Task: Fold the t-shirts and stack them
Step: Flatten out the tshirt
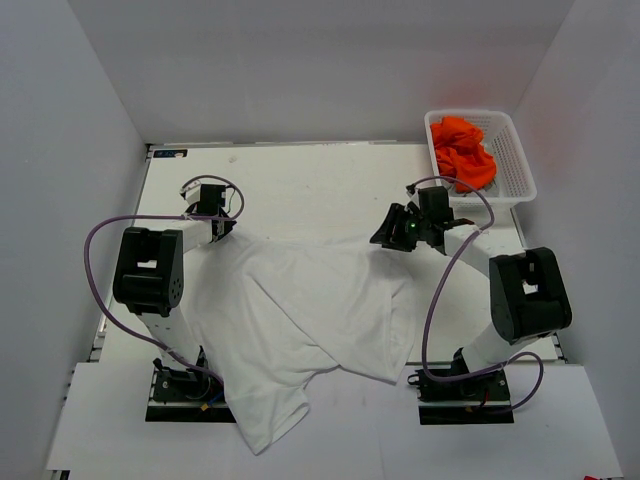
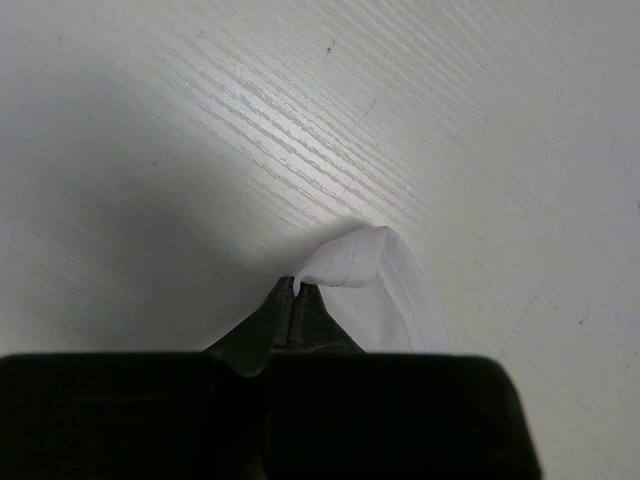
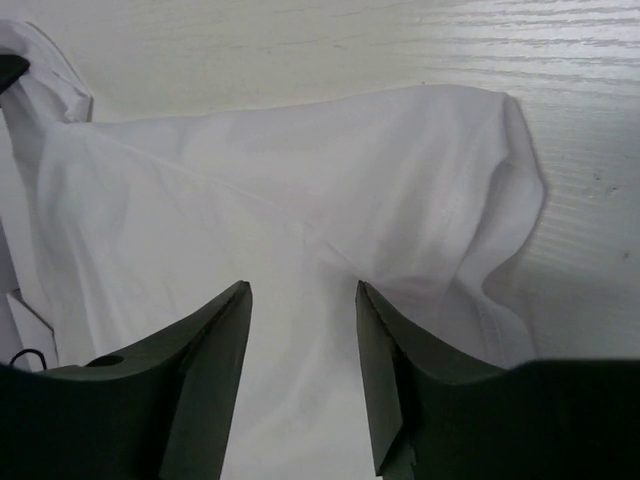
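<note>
- White t-shirt [image 1: 300, 320] lies spread out and creased on the table [image 1: 300, 180]. It runs from the tips of the left gripper [image 1: 226, 234] across to just under the right gripper [image 1: 384, 239]. From both it runs back toward the arm bases, and its nearest part reaches past the left arm's base.
- In its wrist view, the left gripper [image 2: 297, 290] has its jaws pressed together, pinching a folded bit of the shirt's hem. The hem [image 2: 365, 258] curls up from the tips, bends to their right and passes back under the gripper. Ahead of the tips there is only bare table [image 2: 300, 120].
- In its wrist view, the right gripper [image 3: 303, 290] has its jaws spread, with cloth showing in the gap between them. The white t-shirt [image 3: 300, 180] lies directly below and ahead of the tips. A rumpled edge is raised ahead and to the right, where it meets the table [image 3: 560, 60]. Whether the tips touch the cloth cannot be told.
- Orange t-shirts [image 1: 463, 152] sit heaped in a basket [image 1: 521, 165], beyond the right gripper and to its right, near it and well apart from the left gripper.
</note>
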Available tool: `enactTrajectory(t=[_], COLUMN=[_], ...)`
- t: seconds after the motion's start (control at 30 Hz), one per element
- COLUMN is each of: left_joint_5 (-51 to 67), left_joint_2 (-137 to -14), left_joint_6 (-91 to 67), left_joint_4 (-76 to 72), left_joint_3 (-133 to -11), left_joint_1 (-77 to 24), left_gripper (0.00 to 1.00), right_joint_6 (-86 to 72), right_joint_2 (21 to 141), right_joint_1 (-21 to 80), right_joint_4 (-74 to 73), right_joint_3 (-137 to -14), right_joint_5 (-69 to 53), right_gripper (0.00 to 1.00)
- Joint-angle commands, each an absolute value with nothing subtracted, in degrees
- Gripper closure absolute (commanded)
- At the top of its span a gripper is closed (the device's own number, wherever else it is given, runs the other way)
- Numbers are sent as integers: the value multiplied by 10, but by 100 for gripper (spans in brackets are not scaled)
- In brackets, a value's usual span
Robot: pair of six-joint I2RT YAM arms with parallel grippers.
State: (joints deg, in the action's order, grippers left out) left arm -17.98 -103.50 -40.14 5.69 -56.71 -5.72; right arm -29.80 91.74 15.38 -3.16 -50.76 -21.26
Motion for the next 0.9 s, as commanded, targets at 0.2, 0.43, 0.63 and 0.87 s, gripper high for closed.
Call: enactTrajectory(t=[0.2,0.43,0.63,0.87], left_joint_5=[-184,-184,-184,-184], left_joint_2=[-1014,-1014,-1014,-1020], left_joint_6=[-403,-403,-403,-403], left_joint_4=[73,73,73,73], left_joint_3=[-556,-556,-556,-556], left_joint_1=[-55,-55,-55,-55], left_gripper=[100,100,100,100], right_joint_6=[-283,-270,-254,-243], right_joint_2=[926,906,932,955], right_joint_1=[136,117,112,116], right_joint_4=[-73,-76,-29,34], right_joint_3=[-501,-469,-459,-456], right_joint_5=[-216,-163,-219,-306], right_gripper=[42,40,39,38])
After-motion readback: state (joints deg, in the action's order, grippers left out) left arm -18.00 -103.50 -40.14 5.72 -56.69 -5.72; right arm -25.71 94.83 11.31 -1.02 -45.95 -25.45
